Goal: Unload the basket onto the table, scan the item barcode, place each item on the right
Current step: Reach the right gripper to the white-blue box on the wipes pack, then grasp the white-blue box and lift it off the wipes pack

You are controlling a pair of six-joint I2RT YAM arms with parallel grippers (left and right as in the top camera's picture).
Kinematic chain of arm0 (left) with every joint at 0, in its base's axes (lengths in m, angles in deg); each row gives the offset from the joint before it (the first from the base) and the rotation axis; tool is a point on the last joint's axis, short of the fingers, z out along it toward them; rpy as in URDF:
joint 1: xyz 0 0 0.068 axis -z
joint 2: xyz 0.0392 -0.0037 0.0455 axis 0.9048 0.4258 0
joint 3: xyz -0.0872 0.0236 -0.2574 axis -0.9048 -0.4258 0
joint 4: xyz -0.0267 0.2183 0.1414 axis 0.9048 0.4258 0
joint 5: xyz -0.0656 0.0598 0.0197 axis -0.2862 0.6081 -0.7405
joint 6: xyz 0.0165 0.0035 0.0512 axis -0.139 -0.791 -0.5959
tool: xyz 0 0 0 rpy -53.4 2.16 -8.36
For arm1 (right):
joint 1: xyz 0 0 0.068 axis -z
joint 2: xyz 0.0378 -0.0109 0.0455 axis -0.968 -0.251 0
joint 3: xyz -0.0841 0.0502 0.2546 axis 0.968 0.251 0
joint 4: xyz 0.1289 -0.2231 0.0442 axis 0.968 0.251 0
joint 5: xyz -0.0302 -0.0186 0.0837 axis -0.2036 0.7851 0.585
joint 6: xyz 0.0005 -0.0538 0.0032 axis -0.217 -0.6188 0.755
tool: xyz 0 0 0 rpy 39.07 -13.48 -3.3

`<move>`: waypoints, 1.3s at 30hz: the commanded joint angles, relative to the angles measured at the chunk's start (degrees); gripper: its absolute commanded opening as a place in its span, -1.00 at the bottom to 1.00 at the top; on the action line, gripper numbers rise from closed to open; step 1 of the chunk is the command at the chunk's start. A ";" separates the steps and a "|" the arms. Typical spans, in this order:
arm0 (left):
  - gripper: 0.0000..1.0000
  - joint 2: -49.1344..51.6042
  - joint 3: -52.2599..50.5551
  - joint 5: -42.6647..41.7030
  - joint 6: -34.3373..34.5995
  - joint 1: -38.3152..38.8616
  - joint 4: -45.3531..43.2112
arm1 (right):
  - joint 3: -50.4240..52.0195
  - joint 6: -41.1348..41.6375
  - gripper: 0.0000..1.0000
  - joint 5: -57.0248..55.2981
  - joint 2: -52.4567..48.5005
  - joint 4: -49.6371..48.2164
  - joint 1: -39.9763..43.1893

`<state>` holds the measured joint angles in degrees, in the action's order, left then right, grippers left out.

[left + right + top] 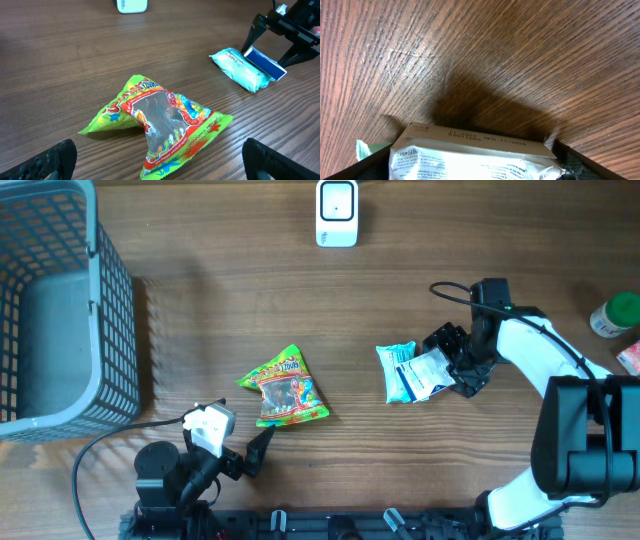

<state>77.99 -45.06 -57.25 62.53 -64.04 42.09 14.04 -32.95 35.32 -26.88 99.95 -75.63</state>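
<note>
**While both grippers stand open, two pouches lie on the table**

Where the right gripper [455, 362] has its jaws spread, one to each side, lies the white-and-blue packet [410, 372]. It rests tilted, partly on a light-blue pouch, right of centre. Whether the fingers touch it cannot be told. The right wrist view shows its pale printed face with small lettering.

One green candy bag [285, 387] lies near the table's middle, well apart from the packet. The left gripper [250, 455] sits just beside it, jaws wide and holding nothing.

One white scanner [336, 212] stands at the far edge, well apart from both pouches. One grey basket [110, 300] fills the left side. One green-capped bottle [615, 315] stands at the right edge, with one pink item [630, 358] near it, too cropped to identify.
</note>
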 commanded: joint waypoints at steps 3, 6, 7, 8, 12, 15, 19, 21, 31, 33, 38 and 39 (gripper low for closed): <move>1.00 -0.37 -0.20 -0.07 0.15 0.20 -0.15 | 0.44 -3.02 0.72 3.61 -2.47 -2.12 0.09; 1.00 -0.37 -0.20 -0.07 0.15 0.20 -0.17 | 0.44 -3.15 0.63 4.46 -2.47 -2.25 0.09; 1.00 -0.37 -0.20 -0.04 0.17 0.22 -0.17 | 0.44 -4.68 0.61 5.27 -2.47 -2.51 0.09; 1.00 -0.37 -0.20 -0.04 0.17 0.22 -0.17 | 0.44 -6.43 0.57 6.40 -2.47 -2.99 0.09; 1.00 -0.37 -0.20 -0.04 0.17 0.22 -0.17 | -0.66 -13.57 0.50 11.96 -2.45 -4.59 0.09; 1.00 -0.37 -0.20 -0.04 0.17 0.22 -0.17 | -3.04 -19.91 0.49 19.96 -1.64 -4.39 0.11; 1.00 -0.37 -0.20 -0.07 0.17 0.22 -0.17 | -6.25 -28.98 0.49 28.06 1.18 -2.58 0.28; 1.00 -0.37 -0.20 -0.04 0.17 0.20 -0.17 | -7.65 -34.88 0.51 32.59 3.08 -3.67 0.28; 1.00 -0.37 -0.20 -0.07 0.17 0.22 -0.15 | -8.00 -33.88 0.58 71.41 4.22 -38.84 0.02; 1.00 -0.37 -0.20 -0.04 0.17 0.22 -0.17 | -8.00 -32.54 0.57 71.97 4.22 -39.08 0.02; 1.00 -0.37 -0.20 -0.07 0.15 0.22 -0.15 | -8.00 -27.65 0.54 70.10 4.22 -39.08 0.02; 1.00 -0.37 -0.20 -0.07 0.15 0.22 -0.15 | -8.00 -25.24 0.46 67.58 4.22 -39.06 -0.13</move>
<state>77.99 -45.06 -57.25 62.53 -64.04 42.09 6.70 -62.99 104.58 -23.93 61.19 -75.63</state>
